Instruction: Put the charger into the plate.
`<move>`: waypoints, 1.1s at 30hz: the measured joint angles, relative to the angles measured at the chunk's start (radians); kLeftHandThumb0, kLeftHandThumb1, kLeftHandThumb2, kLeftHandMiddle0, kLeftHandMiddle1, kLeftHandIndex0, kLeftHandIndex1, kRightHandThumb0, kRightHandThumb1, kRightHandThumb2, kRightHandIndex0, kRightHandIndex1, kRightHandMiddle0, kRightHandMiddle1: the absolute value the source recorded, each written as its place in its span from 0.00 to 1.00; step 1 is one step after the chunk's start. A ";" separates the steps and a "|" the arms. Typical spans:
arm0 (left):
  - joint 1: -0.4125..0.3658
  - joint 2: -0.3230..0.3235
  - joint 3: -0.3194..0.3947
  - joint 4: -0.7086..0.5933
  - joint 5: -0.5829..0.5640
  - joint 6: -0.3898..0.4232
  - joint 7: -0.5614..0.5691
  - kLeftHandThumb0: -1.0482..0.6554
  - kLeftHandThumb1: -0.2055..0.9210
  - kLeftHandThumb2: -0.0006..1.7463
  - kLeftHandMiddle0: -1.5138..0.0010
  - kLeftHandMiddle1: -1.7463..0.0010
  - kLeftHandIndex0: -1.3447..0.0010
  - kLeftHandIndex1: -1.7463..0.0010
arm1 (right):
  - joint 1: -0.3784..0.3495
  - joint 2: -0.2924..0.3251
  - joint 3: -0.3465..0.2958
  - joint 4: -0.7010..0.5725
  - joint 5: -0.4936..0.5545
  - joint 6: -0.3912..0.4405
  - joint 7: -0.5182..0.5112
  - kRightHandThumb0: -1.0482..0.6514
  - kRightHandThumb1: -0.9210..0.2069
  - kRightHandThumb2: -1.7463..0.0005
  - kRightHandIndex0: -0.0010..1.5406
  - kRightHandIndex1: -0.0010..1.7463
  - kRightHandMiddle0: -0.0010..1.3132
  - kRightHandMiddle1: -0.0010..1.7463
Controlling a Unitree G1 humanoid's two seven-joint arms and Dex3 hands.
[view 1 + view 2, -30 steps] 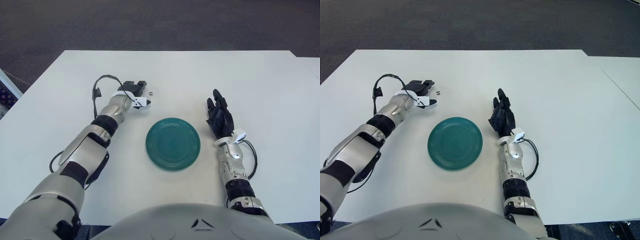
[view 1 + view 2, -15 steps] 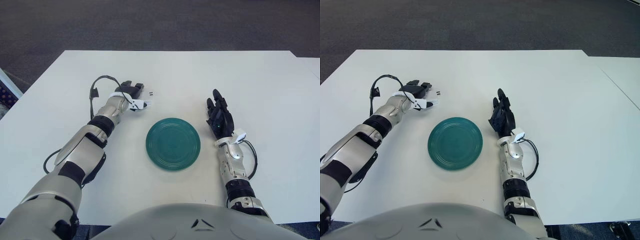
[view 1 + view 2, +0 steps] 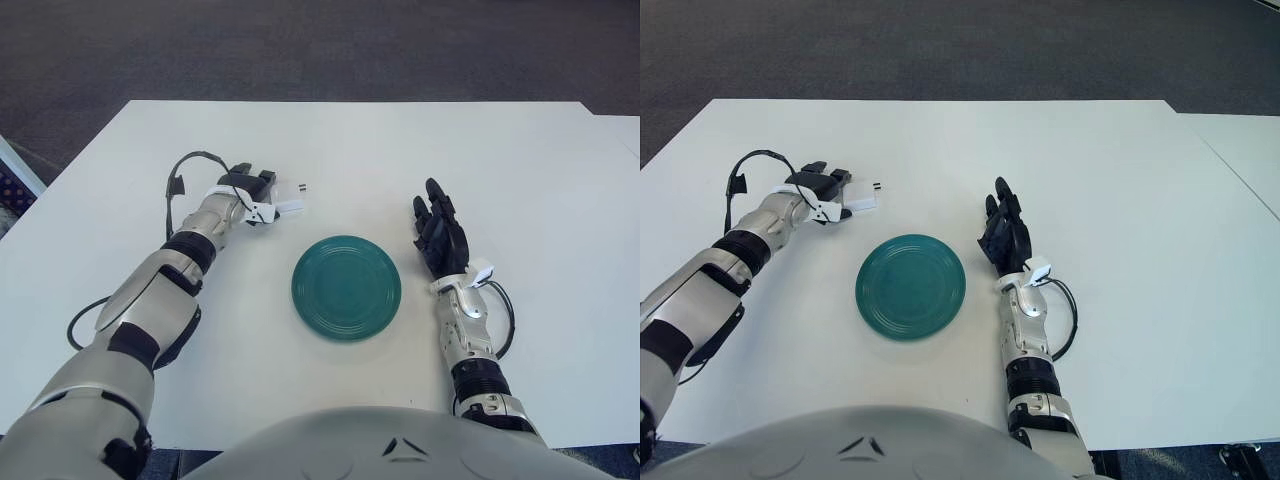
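The left hand [image 3: 243,187] has slid to the left in the frame, away from the plate [image 3: 346,287]. The white charger [image 3: 290,206] now lies exposed on the counter [image 3: 520,170], just beside the fingers [image 3: 262,180].

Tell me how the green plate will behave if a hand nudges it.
The plate looks shallow, round and flat on the table, so it would probably slide rather than tip or roll. Its glossy surface suggests rigid, possibly slippery material. The left hand shows beside the charger, up and left of it.
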 measured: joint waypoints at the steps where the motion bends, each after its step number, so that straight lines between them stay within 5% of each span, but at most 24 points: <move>1: -0.001 0.001 -0.002 0.005 0.001 -0.001 0.000 0.00 1.00 0.42 1.00 1.00 1.00 0.71 | 0.000 0.000 0.000 -0.001 0.000 0.000 0.000 0.05 0.00 0.45 0.00 0.00 0.00 0.12; 33: -0.020 -0.010 -0.007 0.090 -0.019 -0.082 0.019 0.00 1.00 0.43 0.96 0.99 0.97 0.67 | 0.004 -0.004 -0.008 -0.002 0.022 0.005 0.041 0.04 0.00 0.46 0.01 0.00 0.00 0.14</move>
